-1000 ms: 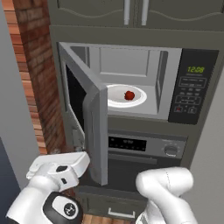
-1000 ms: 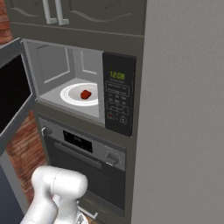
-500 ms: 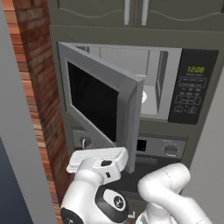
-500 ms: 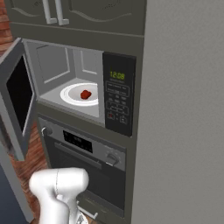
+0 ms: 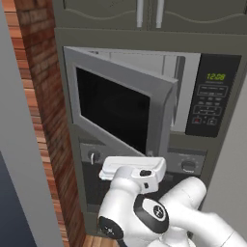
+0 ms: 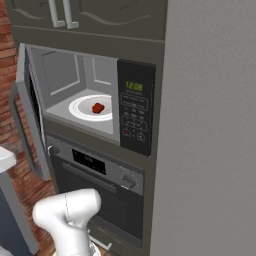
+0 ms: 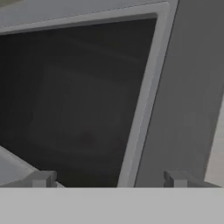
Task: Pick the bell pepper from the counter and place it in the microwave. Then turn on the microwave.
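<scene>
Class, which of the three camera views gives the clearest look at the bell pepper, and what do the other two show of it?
The right base view: the bell pepper sits in plain sight on the white plate inside the microwave. In the left base view the half-closed door hides it. The hand view faces the door's dark glass, so the pepper cannot be made out.

The bell pepper (image 6: pixel 98 107) is glossy red on a white plate (image 6: pixel 80 106). The microwave (image 6: pixel 85 97) is silver-grey, its door (image 5: pixel 118 108) has dark glass, and the black keypad (image 6: pixel 134 107) shows green digits. The wall (image 5: pixel 41 87) is red-brown brick.
</scene>
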Robot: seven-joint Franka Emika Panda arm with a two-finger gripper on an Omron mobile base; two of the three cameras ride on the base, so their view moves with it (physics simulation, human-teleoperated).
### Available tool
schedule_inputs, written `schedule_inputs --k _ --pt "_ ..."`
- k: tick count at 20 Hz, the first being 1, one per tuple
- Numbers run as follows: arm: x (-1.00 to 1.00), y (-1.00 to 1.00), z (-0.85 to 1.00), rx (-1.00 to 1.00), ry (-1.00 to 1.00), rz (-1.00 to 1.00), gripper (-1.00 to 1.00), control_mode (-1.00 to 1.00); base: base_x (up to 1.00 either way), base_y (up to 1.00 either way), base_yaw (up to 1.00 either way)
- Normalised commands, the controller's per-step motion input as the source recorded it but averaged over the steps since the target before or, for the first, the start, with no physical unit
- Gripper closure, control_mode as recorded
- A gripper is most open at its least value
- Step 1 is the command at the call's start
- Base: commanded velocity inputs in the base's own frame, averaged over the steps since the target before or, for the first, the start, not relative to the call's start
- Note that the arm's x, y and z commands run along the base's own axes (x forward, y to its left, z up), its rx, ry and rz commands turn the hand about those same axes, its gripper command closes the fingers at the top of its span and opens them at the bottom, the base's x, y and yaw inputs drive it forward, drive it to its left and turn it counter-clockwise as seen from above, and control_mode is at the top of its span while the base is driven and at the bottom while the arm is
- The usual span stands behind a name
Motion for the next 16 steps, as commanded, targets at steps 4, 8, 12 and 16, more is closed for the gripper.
schedule_inputs --k 4,8,12,16 --pt "0.42 -0.6 0.0 0.06 -0.1 0.0 -1.0 -1.0 0.0 0.0 0.0" --pt "0.46 -0.52 0.0 0.05 -0.08 0.0 -1.0 -1.0 0.0 0.0 0.0" --pt "0.41 -0.44 0.0 0.03 -0.07 0.0 -1.0 -1.0 0.0 0.0 0.0" --pt "0.34 -0.4 0.0 0.03 -0.04 0.0 -1.0 -1.0 0.0 0.0 0.0"
